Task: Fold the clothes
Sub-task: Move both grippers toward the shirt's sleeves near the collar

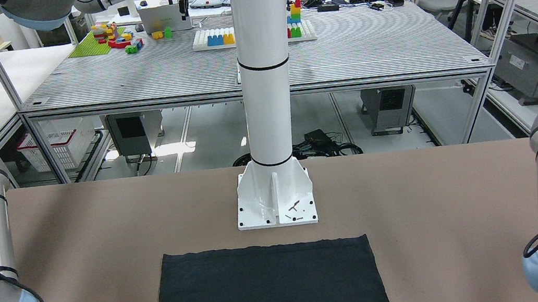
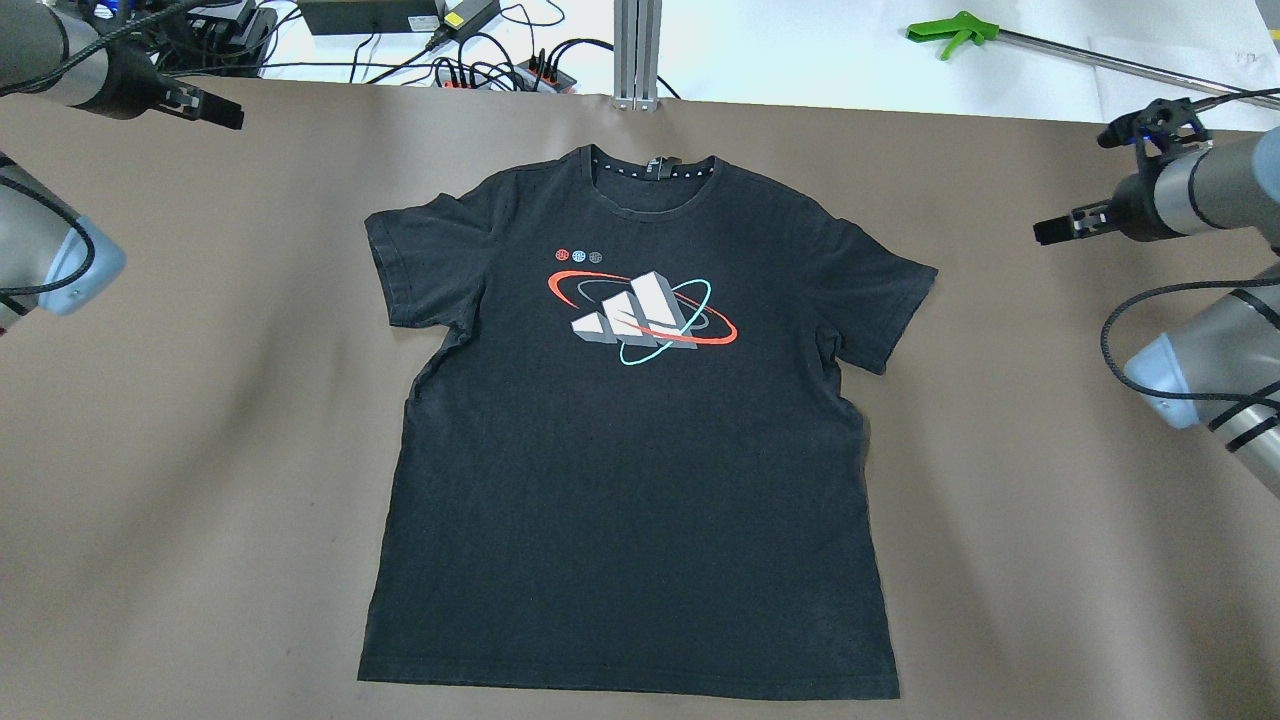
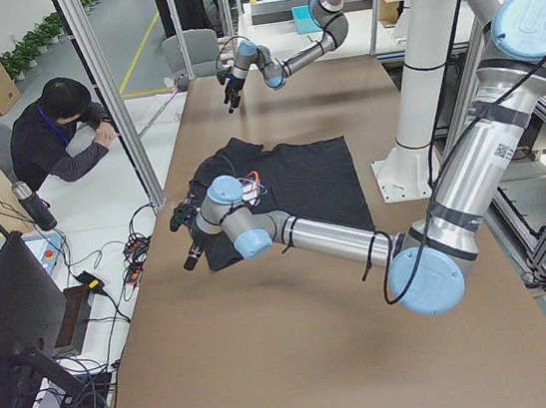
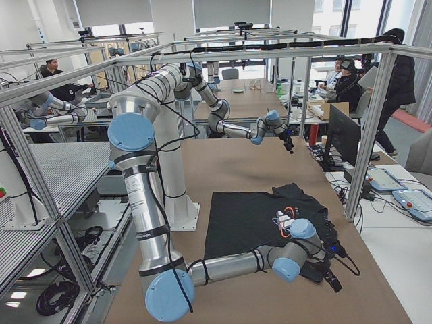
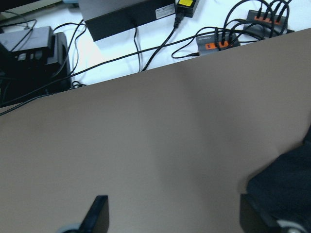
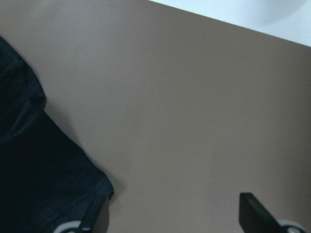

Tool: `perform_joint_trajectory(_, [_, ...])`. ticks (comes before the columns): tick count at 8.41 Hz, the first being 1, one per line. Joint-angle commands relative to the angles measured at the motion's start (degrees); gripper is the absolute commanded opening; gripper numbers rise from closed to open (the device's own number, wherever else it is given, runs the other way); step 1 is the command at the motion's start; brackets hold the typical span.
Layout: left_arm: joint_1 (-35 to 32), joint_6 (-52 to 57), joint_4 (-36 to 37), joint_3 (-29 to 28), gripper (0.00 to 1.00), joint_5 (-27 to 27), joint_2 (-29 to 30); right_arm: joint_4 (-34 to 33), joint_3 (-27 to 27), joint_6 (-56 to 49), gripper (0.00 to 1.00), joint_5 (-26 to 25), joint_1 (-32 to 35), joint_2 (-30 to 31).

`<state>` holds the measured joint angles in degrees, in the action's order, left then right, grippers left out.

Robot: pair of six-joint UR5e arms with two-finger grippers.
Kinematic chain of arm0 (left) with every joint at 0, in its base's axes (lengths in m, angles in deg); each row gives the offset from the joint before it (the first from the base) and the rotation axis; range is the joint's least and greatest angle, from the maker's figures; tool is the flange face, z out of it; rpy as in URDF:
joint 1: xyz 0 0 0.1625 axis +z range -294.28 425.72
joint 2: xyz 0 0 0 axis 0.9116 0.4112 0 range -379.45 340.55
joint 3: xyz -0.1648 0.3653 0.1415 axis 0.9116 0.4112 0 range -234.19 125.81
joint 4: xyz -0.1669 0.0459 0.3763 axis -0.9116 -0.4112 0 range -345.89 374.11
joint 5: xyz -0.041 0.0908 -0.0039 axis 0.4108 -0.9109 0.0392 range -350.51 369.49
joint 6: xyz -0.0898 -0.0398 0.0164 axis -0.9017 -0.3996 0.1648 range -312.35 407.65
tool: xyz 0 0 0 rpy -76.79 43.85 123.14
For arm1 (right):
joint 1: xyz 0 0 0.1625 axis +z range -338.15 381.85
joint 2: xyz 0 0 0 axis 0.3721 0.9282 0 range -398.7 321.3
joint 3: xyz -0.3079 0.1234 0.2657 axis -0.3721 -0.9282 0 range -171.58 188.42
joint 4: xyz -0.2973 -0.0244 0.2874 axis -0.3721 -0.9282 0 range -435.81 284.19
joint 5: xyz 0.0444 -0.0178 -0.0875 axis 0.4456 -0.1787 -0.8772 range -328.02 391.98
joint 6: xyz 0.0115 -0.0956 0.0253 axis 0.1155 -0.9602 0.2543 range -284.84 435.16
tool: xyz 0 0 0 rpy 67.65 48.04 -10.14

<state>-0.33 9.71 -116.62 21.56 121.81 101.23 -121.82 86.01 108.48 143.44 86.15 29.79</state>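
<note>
Both arms are bent and held up over the brown table (image 2: 200,450), one on each side. The black T-shirt (image 2: 620,520) lies flat in the middle, front side up. In the overhead view the left gripper (image 2: 215,110) hangs at 10 o'clock from the shirt, and the right gripper (image 2: 1060,227) at 2 o'clock. Only that view shows the whole picture (image 2: 640,312) on the chest. The front-facing view shows just the plain bottom edge (image 1: 261,248). The wrist views show both grippers with fingers spread wide, holding nothing and touching nothing.
</note>
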Motion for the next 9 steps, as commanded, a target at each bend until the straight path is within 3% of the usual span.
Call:
perform_joint_trajectory(1, [3.4, -6.2, -7.8, -11.5, 0.94, -2.6, 7.6, 3.4, -4.8, 8.6, 0.94, -8.0, -6.6, -4.7])
perform_joint_trajectory(3, [4.7, -8.2, -7.6, -13.0, 0.95, -4.8, 9.9, 5.8, -6.9, 14.6, 0.94, -9.3, -9.8, -5.7])
perform_joint_trajectory(6, [5.1, -8.6, -7.5, -13.1, 0.95, -4.9, 10.5, 8.2, -10.4, 14.6, 0.94, -13.3, -12.3, -5.6])
perform_joint_trajectory(9, [5.8, -9.5, -7.4, -13.1, 0.95, -4.9, 10.9, 8.1, -11.1, 14.6, 0.94, -13.4, -12.7, -5.2])
